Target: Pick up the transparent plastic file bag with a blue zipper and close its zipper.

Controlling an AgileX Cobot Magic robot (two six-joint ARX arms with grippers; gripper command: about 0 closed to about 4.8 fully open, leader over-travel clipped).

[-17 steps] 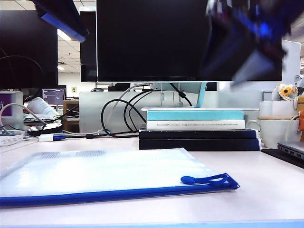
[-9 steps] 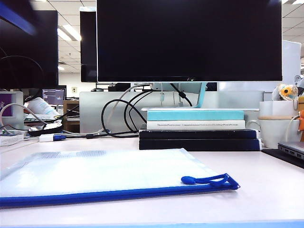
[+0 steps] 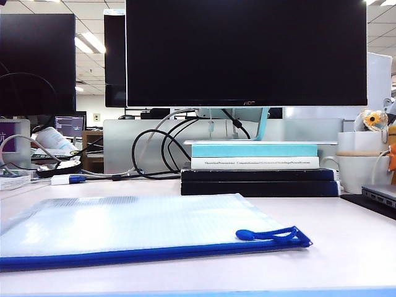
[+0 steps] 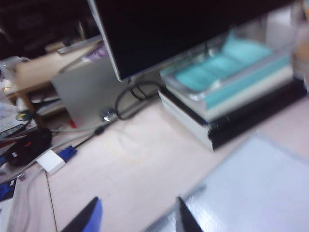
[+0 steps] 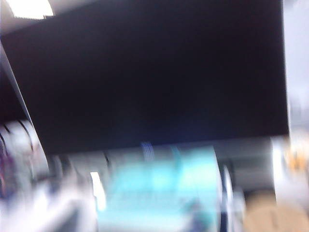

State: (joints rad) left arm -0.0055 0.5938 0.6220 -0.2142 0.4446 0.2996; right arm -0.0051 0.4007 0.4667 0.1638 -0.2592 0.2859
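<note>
Exterior view: file bag (image 3: 133, 226) flat on the bench (image 3: 346, 247), blue zipper (image 3: 142, 255) along the near edge, same place as before. No arm visible now; dark blurred shapes at the top corners gone.

Left wrist view: left gripper (image 4: 137, 217) above the bench beside the bag corner, fingertips (image 4: 91, 217) apart, holding nothing.

Right wrist view: blurred, facing the monitor (image 5: 145, 82); right gripper's fingertips at the bottom edge.
</note>
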